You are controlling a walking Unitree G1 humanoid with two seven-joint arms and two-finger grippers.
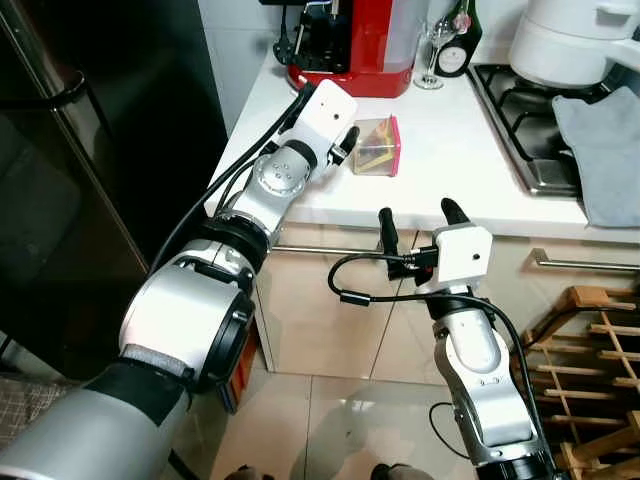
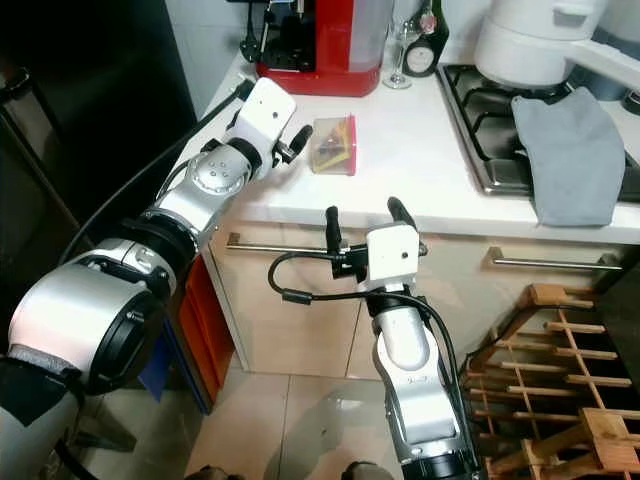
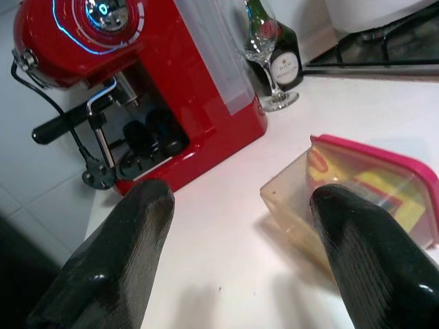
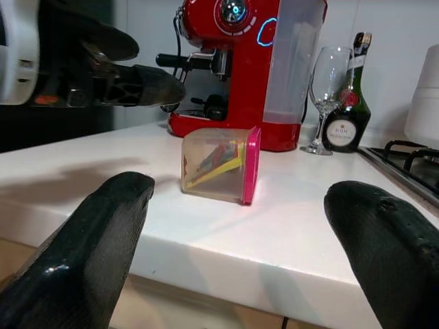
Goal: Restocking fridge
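While the container (image 1: 376,146) lies on its side, the wide-spread left tool (image 1: 345,144) hovers just beside it.

- Both eye views look steeply down from the head onto the white counter (image 1: 450,150).
- Each wrist view looks low and close across it, sharing the pink-lidded container (image 4: 218,164) and red coffee machine (image 3: 137,75).

Bare counter (image 1: 450,160) surrounds the container (image 1: 377,145); coffee machine (image 1: 350,45) stands behind.
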